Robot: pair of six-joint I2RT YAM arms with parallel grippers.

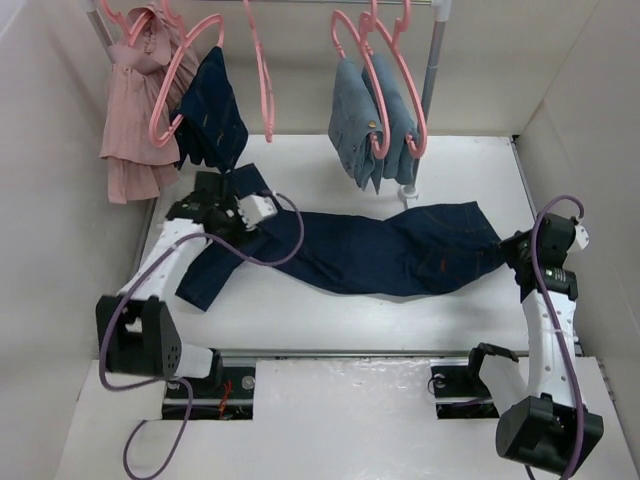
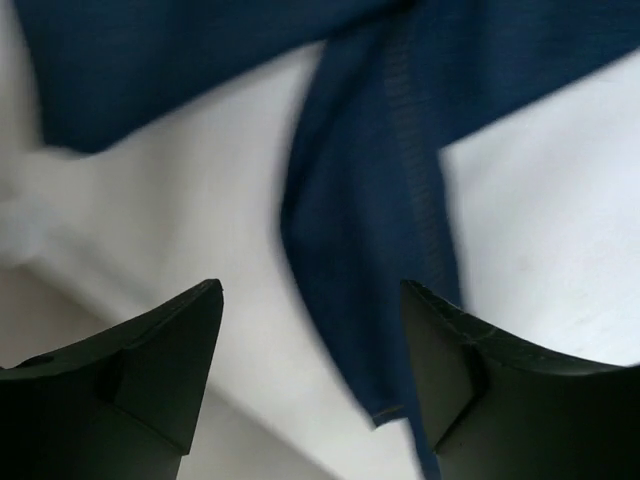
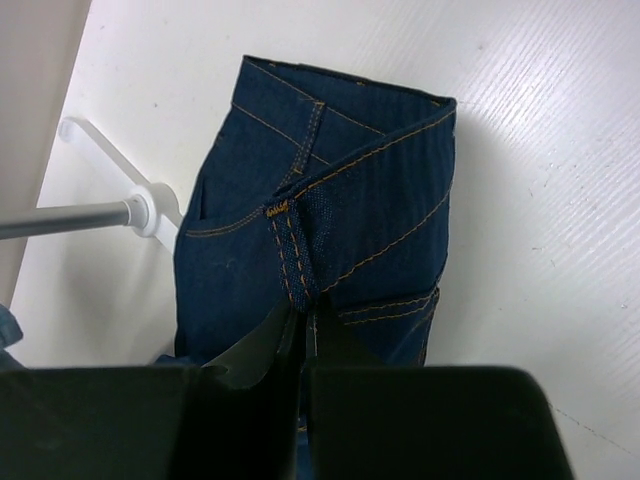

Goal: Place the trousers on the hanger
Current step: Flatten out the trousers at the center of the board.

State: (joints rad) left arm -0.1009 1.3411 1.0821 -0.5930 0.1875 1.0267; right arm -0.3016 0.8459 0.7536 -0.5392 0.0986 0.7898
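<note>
The dark navy trousers lie flat across the table, legs to the left and waist to the right. My right gripper is shut on the waist end; in the right wrist view its jaws pinch a stitched seam of the trousers. My left gripper is open and empty over the leg ends at the back left. In the left wrist view a leg lies between and beyond my fingers. An empty pink hanger hangs on the rail. No tan patch shows.
Other pink hangers on the rail hold a pink garment, a small navy garment and light-blue jeans. The rack's pole and white foot stand at the back right. White walls enclose the table.
</note>
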